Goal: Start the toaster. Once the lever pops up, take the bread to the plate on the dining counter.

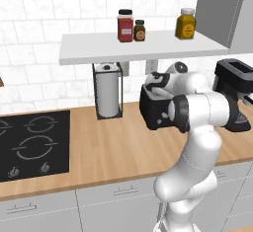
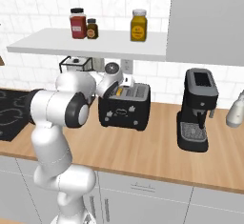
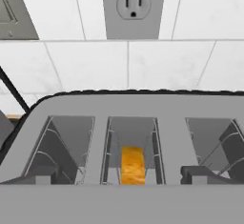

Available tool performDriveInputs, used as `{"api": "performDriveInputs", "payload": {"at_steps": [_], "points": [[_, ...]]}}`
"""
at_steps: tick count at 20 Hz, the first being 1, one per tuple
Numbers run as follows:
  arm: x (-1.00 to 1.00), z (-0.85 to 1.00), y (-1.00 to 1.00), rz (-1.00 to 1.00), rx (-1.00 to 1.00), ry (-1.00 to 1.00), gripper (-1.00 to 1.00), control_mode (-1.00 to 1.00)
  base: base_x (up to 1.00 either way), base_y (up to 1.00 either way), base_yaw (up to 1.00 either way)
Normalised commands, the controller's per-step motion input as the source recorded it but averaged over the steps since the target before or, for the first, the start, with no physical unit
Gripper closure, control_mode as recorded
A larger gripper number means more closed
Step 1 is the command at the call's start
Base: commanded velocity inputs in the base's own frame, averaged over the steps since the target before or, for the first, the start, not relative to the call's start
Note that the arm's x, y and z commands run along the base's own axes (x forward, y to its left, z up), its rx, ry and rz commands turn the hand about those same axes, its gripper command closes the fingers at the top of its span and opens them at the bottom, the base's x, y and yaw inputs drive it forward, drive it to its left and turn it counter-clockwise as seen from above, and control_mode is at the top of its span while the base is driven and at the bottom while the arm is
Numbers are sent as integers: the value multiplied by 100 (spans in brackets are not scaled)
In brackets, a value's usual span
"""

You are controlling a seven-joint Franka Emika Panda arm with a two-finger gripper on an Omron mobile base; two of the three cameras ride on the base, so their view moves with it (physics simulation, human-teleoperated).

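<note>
Bread (image 3: 132, 165) in toaster (image 3: 143, 105) (mid slot)

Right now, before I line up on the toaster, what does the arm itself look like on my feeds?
A glossy white arm of rounded, tube-like segments, with dark grey bands at the joints. The shoulder and elbow housings are bulbous and smooth. No cables or markings are visible on it. In the hand view, the tool's two small dark fingertips are blocky and angular.

White tiled wall (image 1: 44, 28), white shelf (image 1: 143, 48), wooden worktop (image 1: 118, 152)
</note>
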Motion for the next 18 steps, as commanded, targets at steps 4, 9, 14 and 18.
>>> {"api": "performDriveInputs", "payload": {"at_steps": [4,9,14,18], "points": [[23,-9,-2,0,0,0,-100,-100,0,0,0],[4,-7,-8,0,0,0,-100,-100,0,0,0],[-14,-4,-8,0,0,0,-100,-100,0,0,0],[-14,-2,0,0,0,0,-100,-100,0,0,0]]}}
